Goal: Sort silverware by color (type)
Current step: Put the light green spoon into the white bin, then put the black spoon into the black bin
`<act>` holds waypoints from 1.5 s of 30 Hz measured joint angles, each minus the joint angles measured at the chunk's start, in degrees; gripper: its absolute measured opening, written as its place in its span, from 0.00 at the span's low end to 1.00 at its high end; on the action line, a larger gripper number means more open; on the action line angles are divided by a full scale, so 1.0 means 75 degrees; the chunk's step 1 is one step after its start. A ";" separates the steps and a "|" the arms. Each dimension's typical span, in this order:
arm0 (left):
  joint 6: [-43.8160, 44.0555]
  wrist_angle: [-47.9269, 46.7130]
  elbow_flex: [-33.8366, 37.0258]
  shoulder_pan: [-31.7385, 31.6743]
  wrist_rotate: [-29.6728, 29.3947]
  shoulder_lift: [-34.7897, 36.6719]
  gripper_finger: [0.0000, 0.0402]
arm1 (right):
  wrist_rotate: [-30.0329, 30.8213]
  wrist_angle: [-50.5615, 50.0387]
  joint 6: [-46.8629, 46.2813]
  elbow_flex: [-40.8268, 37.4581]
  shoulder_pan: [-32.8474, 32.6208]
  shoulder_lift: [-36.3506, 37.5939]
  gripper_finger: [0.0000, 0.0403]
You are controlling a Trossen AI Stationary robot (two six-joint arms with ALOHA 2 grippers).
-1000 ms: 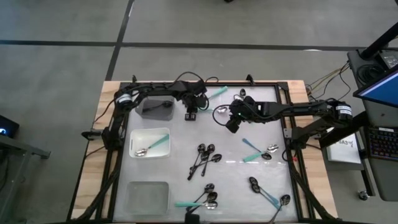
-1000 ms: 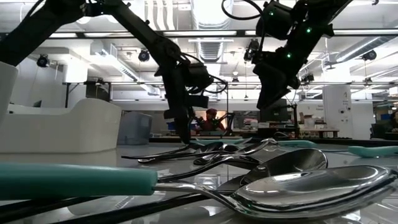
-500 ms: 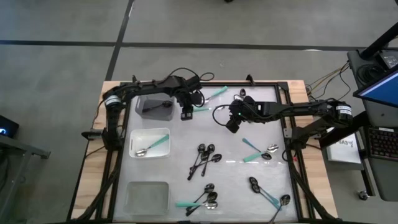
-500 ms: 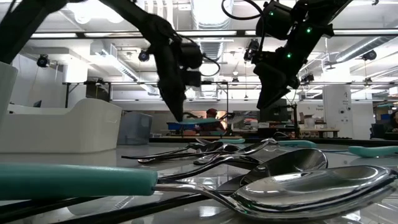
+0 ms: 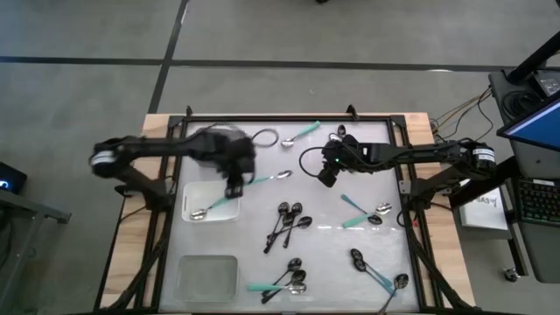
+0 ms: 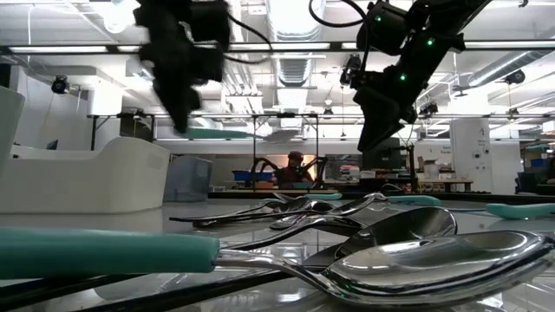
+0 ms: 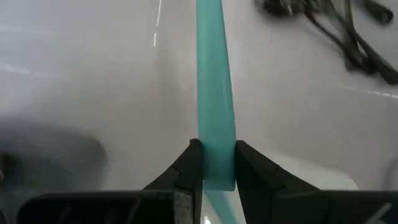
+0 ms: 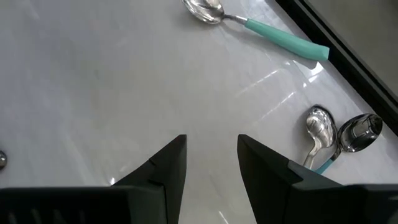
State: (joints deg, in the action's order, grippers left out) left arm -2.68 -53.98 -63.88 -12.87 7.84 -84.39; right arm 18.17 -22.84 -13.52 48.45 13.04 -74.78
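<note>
White tabletop (image 5: 332, 254) under my arms, loose spoons (image 5: 289, 219) nearest. My left tool (image 7: 213, 163), clamped on a teal-handled spoon (image 5: 262, 179), has swung from beside the grey bin toward the white bin (image 5: 229, 188). Right tool (image 8: 211, 158) hangs open, empty.

White bin (image 5: 198, 193), clear bin (image 5: 208, 276), keyboard (image 5: 536, 200), person beyond the table (image 6: 295, 165)
</note>
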 joint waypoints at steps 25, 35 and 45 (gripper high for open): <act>0.4626 -0.1214 0.3712 0.2420 -0.1184 0.4461 0.13 | -0.0014 0.0579 -0.0603 -0.0001 0.0000 0.0000 0.33; 0.5260 -0.1274 0.3755 0.2420 -0.1165 0.4382 0.32 | -0.0014 0.0657 -0.0603 0.0000 0.0000 0.0000 0.33; 0.4523 0.0434 0.3077 0.2420 -0.1167 0.4316 0.34 | -0.0014 0.0751 -0.0603 0.0000 -0.0002 0.0000 0.33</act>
State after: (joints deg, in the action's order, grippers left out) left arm 31.24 -50.73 -40.81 5.28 -0.91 -52.02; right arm 18.06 -17.21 -18.04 48.45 13.02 -74.78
